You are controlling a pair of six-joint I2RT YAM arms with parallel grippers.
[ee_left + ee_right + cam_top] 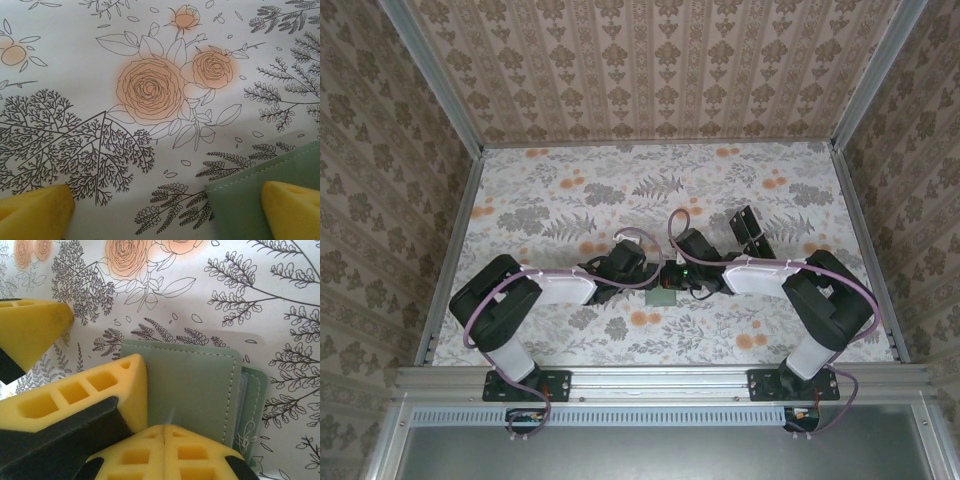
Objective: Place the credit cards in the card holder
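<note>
So the green card holder (195,385) is lying flat on the flowery desk (75,75), right in the middle between the two arms. The left pincer (165,202) is spread as wide as it goes, straddling the holder's corner. One of its yellow fingers (292,210) sits over the green flap and the other is off on the bare desk beside it. The right pincer (165,436) is pinched completely together, tips meeting over the holder's green face, and I can't see anything between them. From the right wrist view the holder looks slightly open, with a second green layer peeking out along one side. Whether those closed tips actually press on the surface, can't tell
</note>
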